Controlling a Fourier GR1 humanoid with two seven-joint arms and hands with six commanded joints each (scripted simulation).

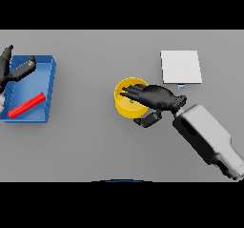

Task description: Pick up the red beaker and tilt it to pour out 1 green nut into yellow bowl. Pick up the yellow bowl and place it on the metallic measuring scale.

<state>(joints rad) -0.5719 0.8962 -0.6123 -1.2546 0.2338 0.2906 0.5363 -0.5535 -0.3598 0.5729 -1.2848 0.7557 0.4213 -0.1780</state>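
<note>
The right hand [155, 98] lies over the yellow bowl [125, 108] near the middle of the grey counter [95, 146], fingers [136, 92] stretched across the rim and thumb [148, 119] curled against the bowl's near outer wall, not yet gripping it. 1 small green nut [132, 101] shows inside the bowl beneath the fingers. The metallic measuring scale [180, 67] sits just beyond the bowl to the right, apart from it; no readable writing shows on it. At the far left, the red beaker [26, 105] lies on its side in a blue tray [51, 86]. The left hand [16, 69] sits over the tray's back edge, fingers relaxed, holding nothing.
</note>
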